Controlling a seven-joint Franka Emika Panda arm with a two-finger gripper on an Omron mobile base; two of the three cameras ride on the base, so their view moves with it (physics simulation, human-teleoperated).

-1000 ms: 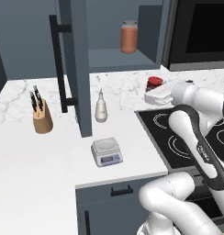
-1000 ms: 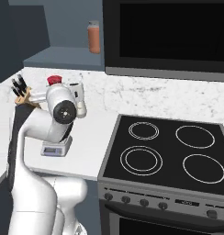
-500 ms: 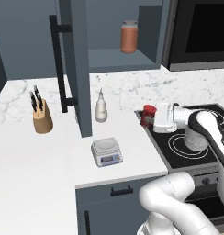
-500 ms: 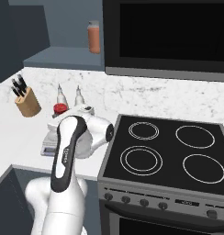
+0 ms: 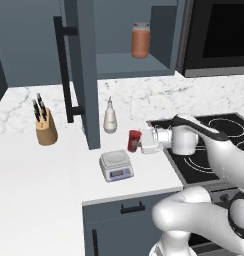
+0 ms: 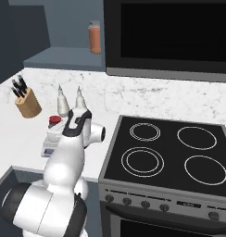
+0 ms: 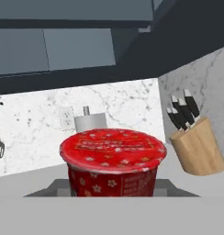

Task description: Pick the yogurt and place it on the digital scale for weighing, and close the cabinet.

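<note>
The yogurt [image 5: 133, 139], a small red cup with a red top, hangs upright well above the counter, and my gripper [image 5: 138, 143] is shut on it from the right. In the hand view the yogurt [image 7: 113, 160] stands close in front and hides the fingertips. The digital scale [image 5: 115, 165] lies on the counter just left of and in front of the cup. From the right side the yogurt [image 6: 54, 121] appears directly over the digital scale [image 6: 49, 146], which my arm partly covers. The cabinet door [image 5: 86, 75] stands open with its black bar handle [image 5: 64, 70] facing left.
An orange-brown jar [image 5: 140, 40] stands on the open cabinet shelf. A white bottle [image 5: 110, 117] stands behind the scale, close to the door. A knife block [image 5: 45, 129] is at the left. The black stovetop [image 5: 214, 145] lies to the right of my arm.
My arm has swung left and down from higher up over the counter with the yogurt in the gripper, bringing the cup close to the scale. The cabinet door has not moved.
</note>
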